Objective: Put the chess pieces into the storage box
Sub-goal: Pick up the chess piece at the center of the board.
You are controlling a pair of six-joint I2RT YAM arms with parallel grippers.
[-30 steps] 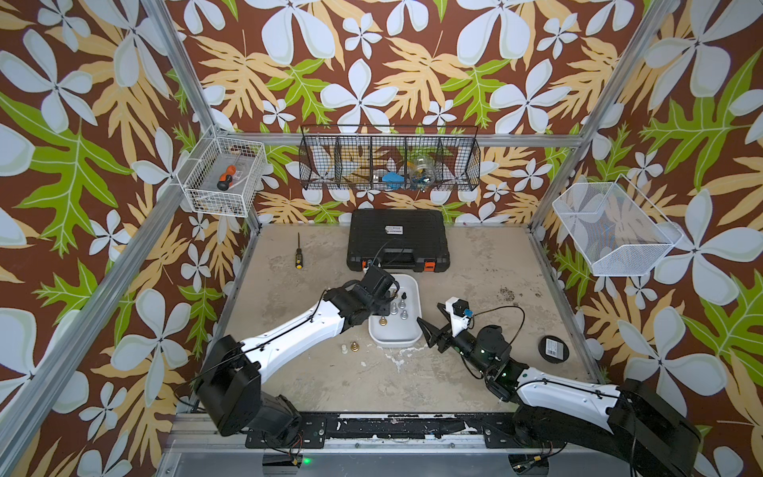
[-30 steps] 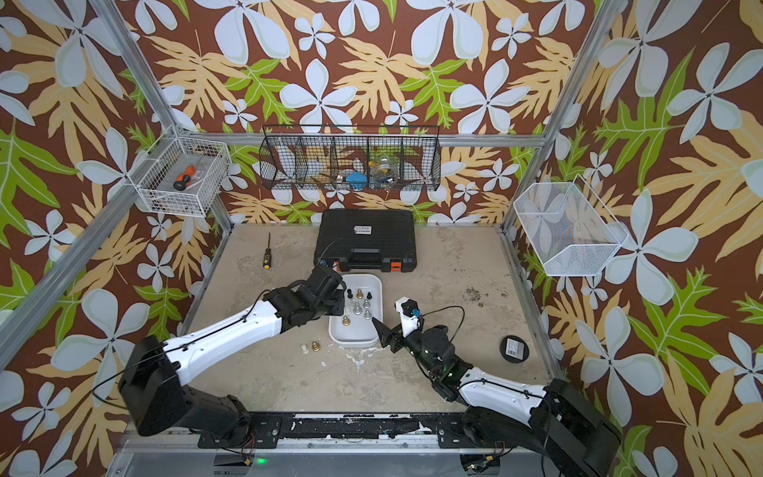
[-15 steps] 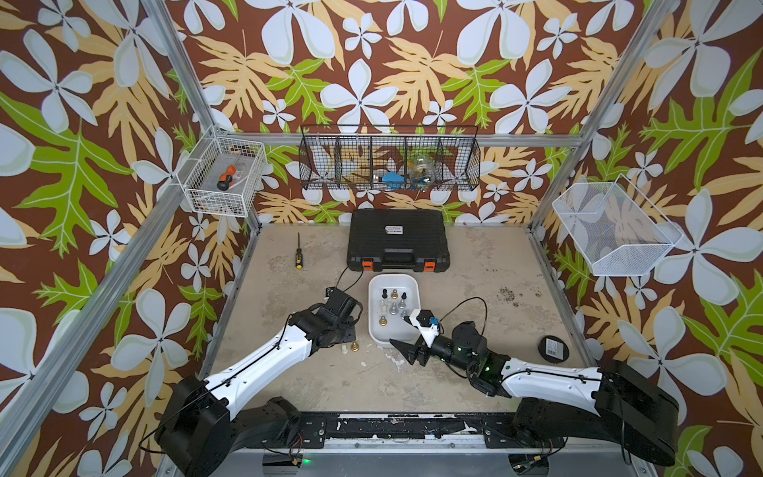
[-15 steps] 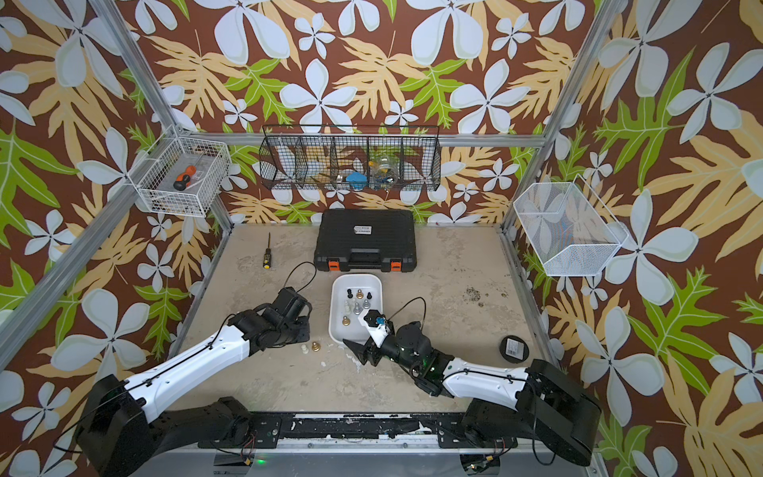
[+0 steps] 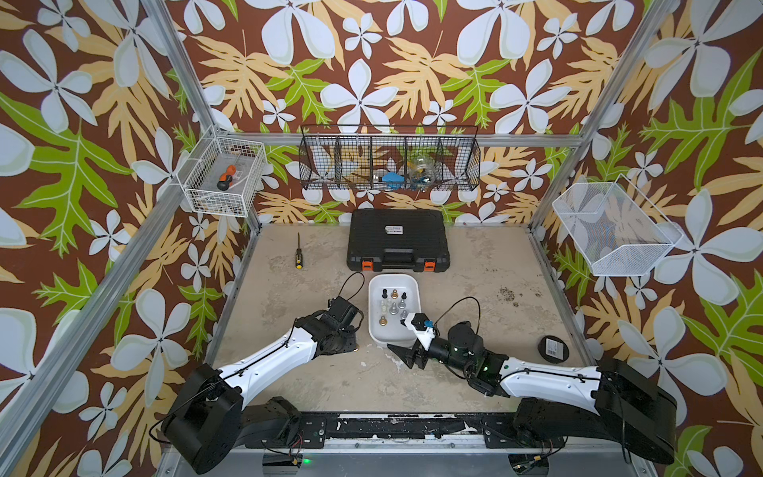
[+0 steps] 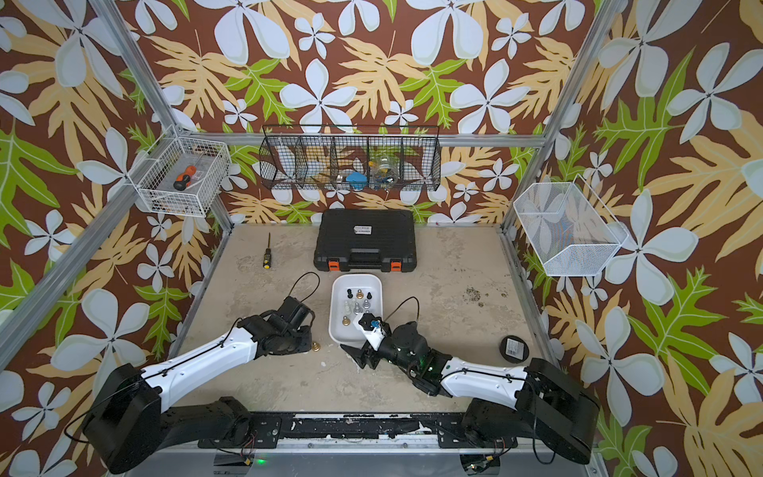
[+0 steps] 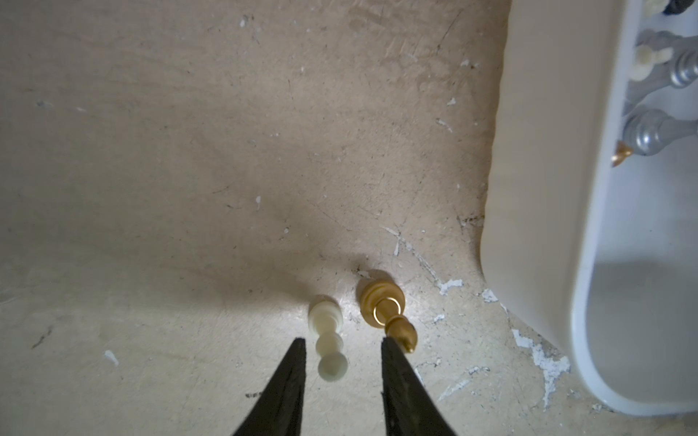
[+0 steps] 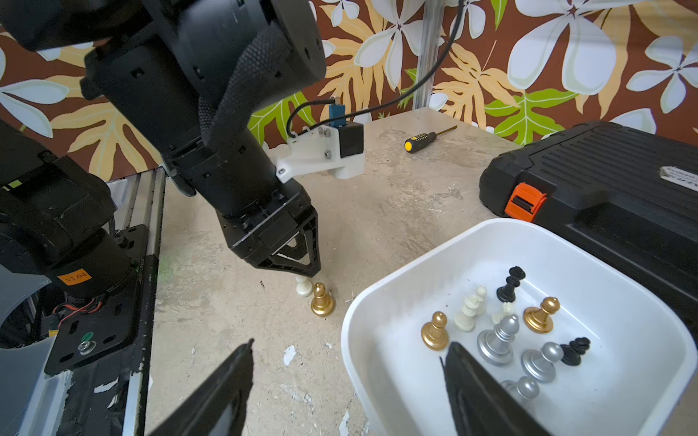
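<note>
The white storage box (image 5: 394, 335) (image 6: 342, 335) holds several chess pieces (image 8: 500, 336) in gold, silver, black and cream. Two more stand on the table just off its near left corner: a cream pawn (image 7: 325, 311) (image 8: 303, 288) and a gold pawn (image 7: 380, 302) (image 6: 316, 346). My left gripper (image 7: 342, 341) (image 8: 315, 272) is down over the cream pawn. Its fingers stand on either side of the pawn's head with gaps, so it is open. My right gripper (image 8: 351, 343) (image 5: 404, 356) is wide open and empty, low at the box's near edge.
A black toolcase (image 5: 397, 239) with orange latches lies right behind the box. A yellow-handled screwdriver (image 5: 298, 258) lies at the back left, and a black round disc (image 5: 554, 349) at the right. Wire baskets (image 5: 225, 181) hang on the walls.
My left gripper has left the box, come down by the two pawns on the table and narrowed around the cream one. The right gripper has swung left to the box's near edge.
</note>
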